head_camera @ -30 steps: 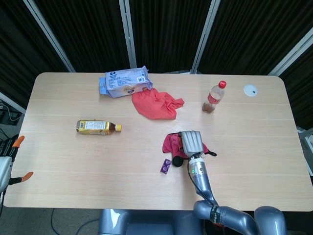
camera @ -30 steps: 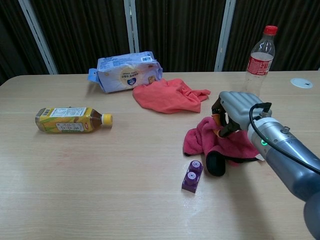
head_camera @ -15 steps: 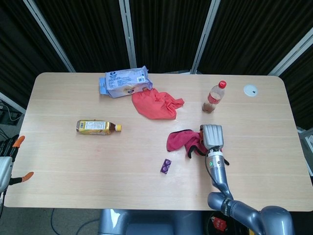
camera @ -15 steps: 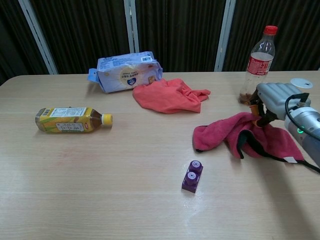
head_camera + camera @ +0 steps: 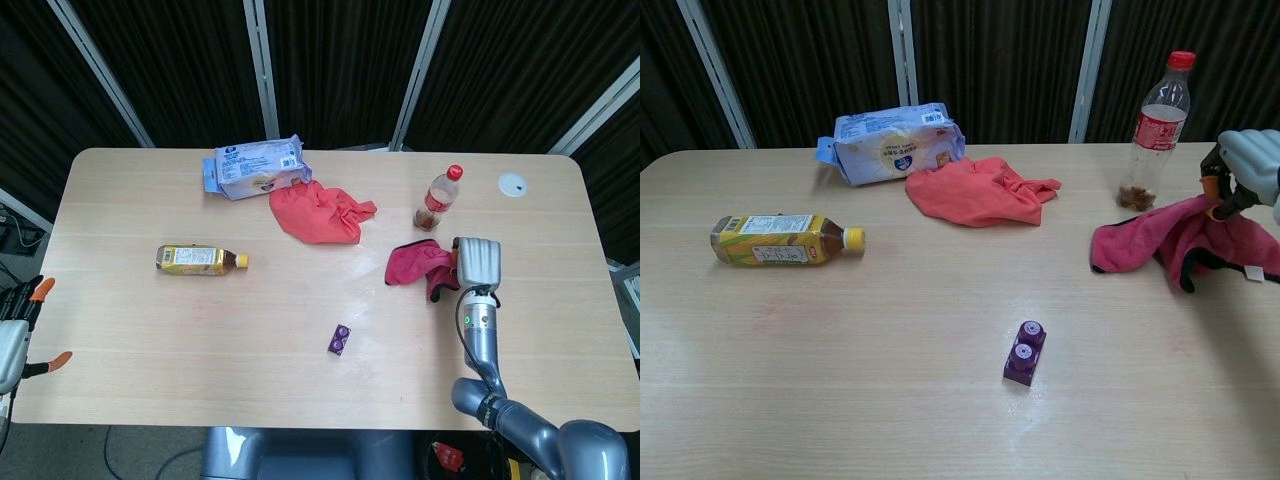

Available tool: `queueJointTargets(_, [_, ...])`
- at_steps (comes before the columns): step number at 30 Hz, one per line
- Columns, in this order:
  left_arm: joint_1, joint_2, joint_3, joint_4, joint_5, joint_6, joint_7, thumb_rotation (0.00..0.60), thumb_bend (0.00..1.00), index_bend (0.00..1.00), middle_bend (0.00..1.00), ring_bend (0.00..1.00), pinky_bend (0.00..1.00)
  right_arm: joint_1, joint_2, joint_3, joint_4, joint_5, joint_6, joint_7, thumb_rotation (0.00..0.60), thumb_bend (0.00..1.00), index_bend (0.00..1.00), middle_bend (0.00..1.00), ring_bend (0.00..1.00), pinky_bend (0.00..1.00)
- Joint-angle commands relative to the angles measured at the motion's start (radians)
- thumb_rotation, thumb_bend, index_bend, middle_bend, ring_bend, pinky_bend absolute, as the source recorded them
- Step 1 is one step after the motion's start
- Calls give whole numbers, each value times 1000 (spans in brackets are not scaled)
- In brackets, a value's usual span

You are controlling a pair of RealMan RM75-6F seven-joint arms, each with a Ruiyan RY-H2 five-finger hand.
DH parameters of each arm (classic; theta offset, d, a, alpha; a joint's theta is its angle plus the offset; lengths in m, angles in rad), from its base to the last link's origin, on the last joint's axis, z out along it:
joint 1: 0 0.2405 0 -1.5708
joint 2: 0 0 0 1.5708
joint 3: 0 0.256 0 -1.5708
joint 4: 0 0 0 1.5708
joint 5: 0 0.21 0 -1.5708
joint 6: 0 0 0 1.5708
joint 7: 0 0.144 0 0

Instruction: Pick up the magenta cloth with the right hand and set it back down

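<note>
The magenta cloth (image 5: 410, 264) (image 5: 1145, 236) hangs bunched from my right hand (image 5: 477, 262) (image 5: 1250, 160), which grips its middle near the table's right side. The cloth's left end droops down to the tabletop, just in front of the clear bottle. A black strip and a white tag show on the cloth's underside. My left hand (image 5: 14, 325) shows only at the head view's lower left edge, off the table, fingers apart and holding nothing.
A clear red-capped bottle (image 5: 438, 200) (image 5: 1152, 125) stands right behind the cloth. A coral cloth (image 5: 320, 212) (image 5: 980, 192) and snack bag (image 5: 255, 167) (image 5: 895, 143) lie at the back. A yellow tea bottle (image 5: 198, 260) (image 5: 780, 240) lies left, a purple block (image 5: 340, 340) (image 5: 1024, 352) mid-front, a white disc (image 5: 513, 184) far right.
My right hand has carried the magenta cloth to the right and further back, from beside the purple block to just in front of the clear bottle. Nothing else moved.
</note>
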Motion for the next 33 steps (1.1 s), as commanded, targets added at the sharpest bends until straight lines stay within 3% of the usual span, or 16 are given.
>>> queueJointTargets(1, [0, 0, 0, 0, 1, 0, 0, 600, 40, 0, 0, 0, 0, -7, -4, -18, -24, -7, -12, 12, 600, 371, 724, 723, 662, 835])
queueJointTargets(8, [1, -2, 0, 1, 3, 4, 0, 600, 41, 0, 0, 0, 0, -6, -33, -74, -85, -66, -10, 43, 600, 375, 725, 726, 662, 835])
queueJointTargets(15, [2, -1, -1, 0, 0, 6, -2, 600, 40, 0, 0, 0, 0, 10, -73, -119, -239, -151, 17, 88, 600, 382, 726, 727, 662, 835])
queueJointTargets(22, [2, 1, -2, 0, -4, 4, -9, 600, 41, 0, 0, 0, 0, 5, -47, -147, -340, -202, 44, 70, 600, 384, 726, 727, 662, 835])
queueJointTargets(33, [3, 1, -3, -1, -6, 5, -9, 600, 41, 0, 0, 0, 0, -2, 77, -75, -355, -187, 91, 23, 600, 384, 726, 727, 661, 835])
